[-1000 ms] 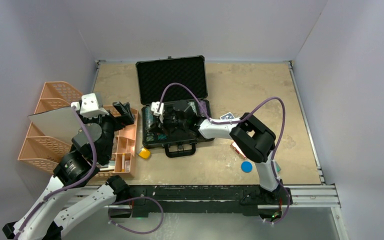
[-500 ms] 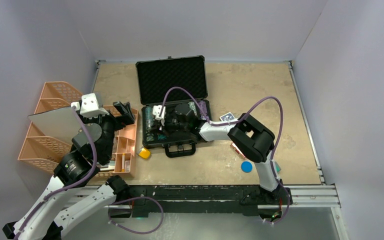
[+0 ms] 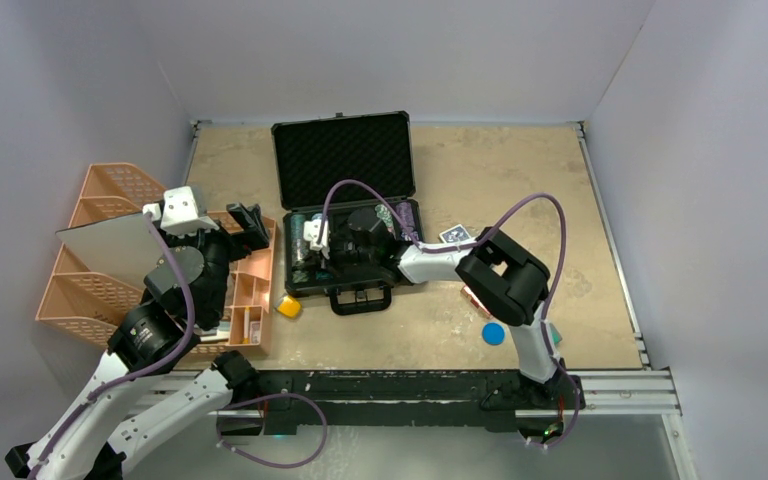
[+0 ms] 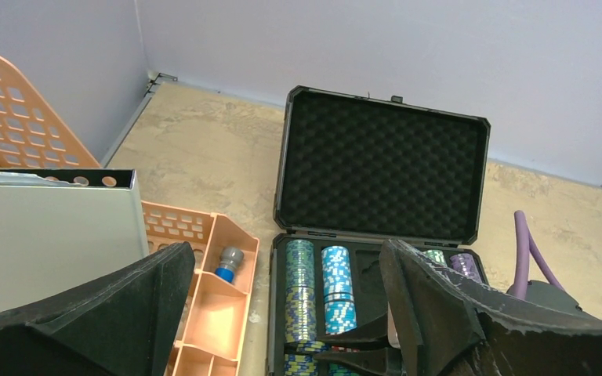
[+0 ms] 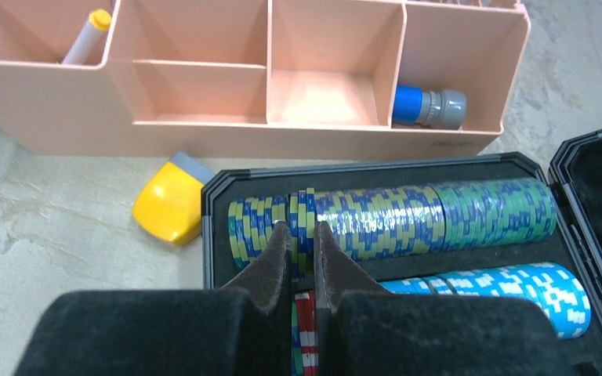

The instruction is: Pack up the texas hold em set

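The black briefcase (image 3: 340, 160) lies open at the table's middle, foam lid up. Its tray holds rows of chips: blue-and-yellow-green (image 5: 407, 219), light blue (image 5: 517, 286) and red (image 5: 304, 313). My right gripper (image 5: 303, 231) reaches into the near-left corner of the tray (image 3: 312, 243) and is shut on a few blue-and-yellow-green chips (image 5: 306, 207) standing in that row. My left gripper (image 4: 284, 258) is open and empty, held above the peach organizer, left of the case (image 3: 250, 225). A blue card deck (image 3: 454, 234), a red deck (image 3: 475, 297) and a blue button (image 3: 493, 333) lie right of the case.
A peach compartment organizer (image 5: 204, 137) stands just left of the case, holding a blue-grey cylinder (image 5: 429, 106) and a marker. A yellow block (image 3: 289, 306) lies between organizer and case. Peach file trays (image 3: 100, 240) and a grey board sit at the far left.
My right gripper has barely moved in the case's tray. The left arm has not moved.
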Controlling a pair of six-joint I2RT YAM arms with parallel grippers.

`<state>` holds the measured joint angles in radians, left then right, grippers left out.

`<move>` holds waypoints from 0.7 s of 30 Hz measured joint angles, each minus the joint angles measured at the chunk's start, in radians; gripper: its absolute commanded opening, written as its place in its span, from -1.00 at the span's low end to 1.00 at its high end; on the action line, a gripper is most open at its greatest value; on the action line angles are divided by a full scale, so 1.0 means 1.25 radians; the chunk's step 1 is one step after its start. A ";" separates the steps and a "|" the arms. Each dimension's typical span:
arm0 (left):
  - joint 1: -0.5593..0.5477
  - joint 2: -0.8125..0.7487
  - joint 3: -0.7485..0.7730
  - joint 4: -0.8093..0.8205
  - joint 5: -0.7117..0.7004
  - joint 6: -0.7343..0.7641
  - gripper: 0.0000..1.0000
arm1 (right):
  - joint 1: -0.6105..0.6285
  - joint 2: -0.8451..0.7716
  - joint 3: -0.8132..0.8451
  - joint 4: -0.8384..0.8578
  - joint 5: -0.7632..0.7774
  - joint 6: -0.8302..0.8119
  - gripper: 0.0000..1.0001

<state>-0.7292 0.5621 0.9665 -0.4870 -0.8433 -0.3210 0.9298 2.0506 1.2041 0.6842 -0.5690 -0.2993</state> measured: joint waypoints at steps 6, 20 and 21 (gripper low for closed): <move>0.000 0.000 0.000 0.000 -0.002 0.000 0.88 | -0.001 0.000 0.001 -0.039 0.002 -0.035 -0.81; 0.000 0.001 0.000 0.004 -0.001 0.001 0.88 | 0.005 0.015 0.056 -0.092 0.031 0.057 0.17; 0.000 0.001 0.000 0.004 -0.001 0.001 0.88 | 0.005 0.015 0.055 -0.092 0.031 0.067 0.17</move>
<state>-0.7292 0.5632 0.9665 -0.4816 -0.8448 -0.3199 0.9360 2.0693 1.2728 0.5697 -0.5297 -0.2150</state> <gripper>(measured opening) 0.939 0.575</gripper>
